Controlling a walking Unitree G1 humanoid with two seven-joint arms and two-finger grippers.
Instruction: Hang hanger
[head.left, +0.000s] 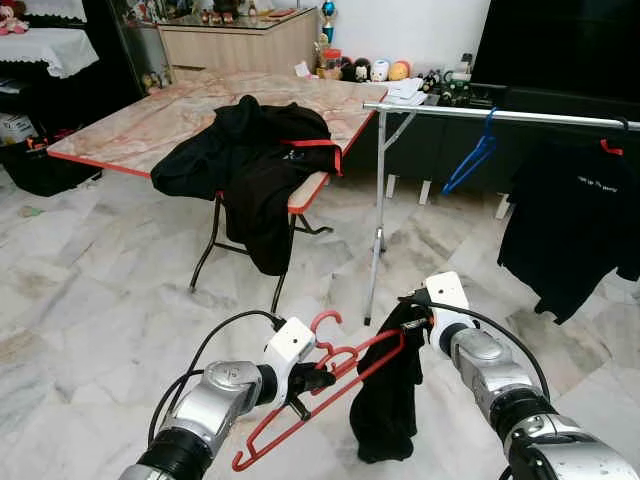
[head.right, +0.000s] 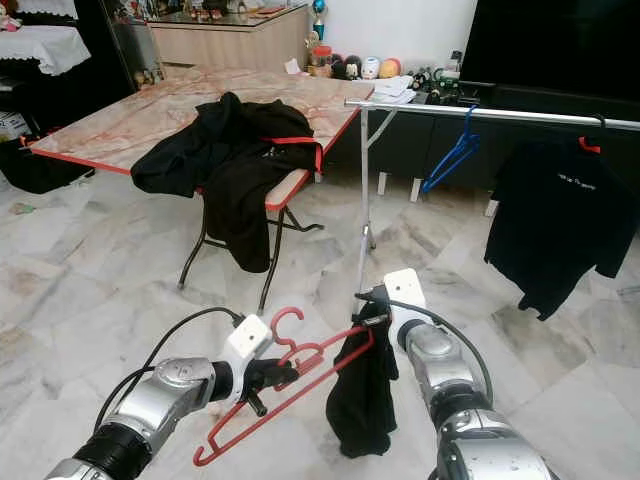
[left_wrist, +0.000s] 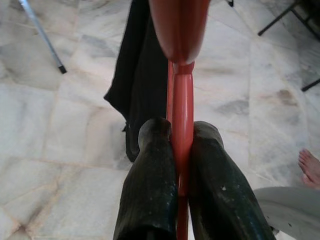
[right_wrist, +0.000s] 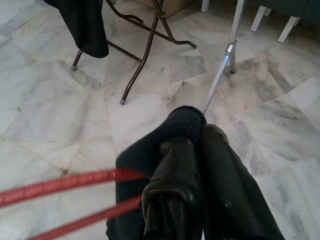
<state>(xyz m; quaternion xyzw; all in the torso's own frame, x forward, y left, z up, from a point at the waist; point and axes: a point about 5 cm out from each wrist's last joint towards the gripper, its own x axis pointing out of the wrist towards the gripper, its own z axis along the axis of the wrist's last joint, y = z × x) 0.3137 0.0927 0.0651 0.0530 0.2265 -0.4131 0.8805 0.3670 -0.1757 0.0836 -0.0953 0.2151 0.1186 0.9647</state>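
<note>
Floor: pale marble tiles (head.left: 90, 300), wide and bare in front of both arms and out toward the robot's left.
Table: a folding table (head.left: 130, 125) with a red edge stands ahead and to the left of both grippers, well apart from them; its dark legs splay onto the floor.
Clothes on table: a heap of black clothes (head.left: 250, 150) spills over the near edge and hangs down past it.
Rail: a metal clothes rail (head.left: 480, 113) runs ahead of the right gripper and off to its right; its upright post (head.left: 377, 230) stands on the floor just beyond that gripper.
On the rail: a blue hanger (head.left: 472, 158) and, further right, a black T-shirt (head.left: 575, 225) on a black hanger; bare rail lies between the post and the blue hanger.
Left gripper (head.left: 318, 378): fingers (left_wrist: 150, 190) pressed together on the neck of the red hanger (head.left: 300, 415), which is held low over the floor, hook up, its frame slanting down toward the robot.
Right gripper (head.left: 425, 318): fingers (right_wrist: 220, 185) closed on a fold of the black garment (head.left: 388, 400), which drapes from the hanger's far end and hangs free above the tiles.
Person: a bare foot (left_wrist: 311, 167) shows on the floor in the left wrist view, beyond the left gripper.
</note>
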